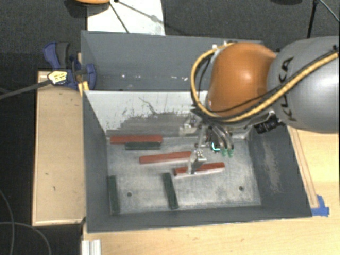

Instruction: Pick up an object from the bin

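My gripper [197,162] hangs low over the right middle of the bin, beneath the arm's orange cover. Its fingertips come down onto a red-brown flat bar [204,168] lying on the bin floor, close around the bar's left half. A second red-brown bar [164,158] lies just to the left, nearly touching the fingers. A dark green bar [170,190] lies at an angle below and left of the gripper.
Another red-brown bar [135,139] lies near the back wall on the left with a dark green bar [142,146] beside it. One more dark green bar [112,194] rests along the left wall. The arm's bulk covers the bin's right rear.
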Tool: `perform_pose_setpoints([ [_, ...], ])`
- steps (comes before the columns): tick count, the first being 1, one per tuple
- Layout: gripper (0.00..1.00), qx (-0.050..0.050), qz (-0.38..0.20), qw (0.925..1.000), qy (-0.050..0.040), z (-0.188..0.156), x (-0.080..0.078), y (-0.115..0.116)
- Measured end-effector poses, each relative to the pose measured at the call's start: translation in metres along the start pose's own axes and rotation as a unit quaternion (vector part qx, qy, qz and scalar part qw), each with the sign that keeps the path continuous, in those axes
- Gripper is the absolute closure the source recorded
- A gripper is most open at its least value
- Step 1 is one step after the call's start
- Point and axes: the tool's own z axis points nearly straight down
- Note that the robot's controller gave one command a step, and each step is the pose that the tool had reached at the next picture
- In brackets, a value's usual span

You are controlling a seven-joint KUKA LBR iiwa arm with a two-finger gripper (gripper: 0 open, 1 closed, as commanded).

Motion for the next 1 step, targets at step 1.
perform_pose_setpoints([
  [1,0.00,0.000,0.001,1.0000,-0.0040,-0.0040,-0.0016,-0.0005],
])
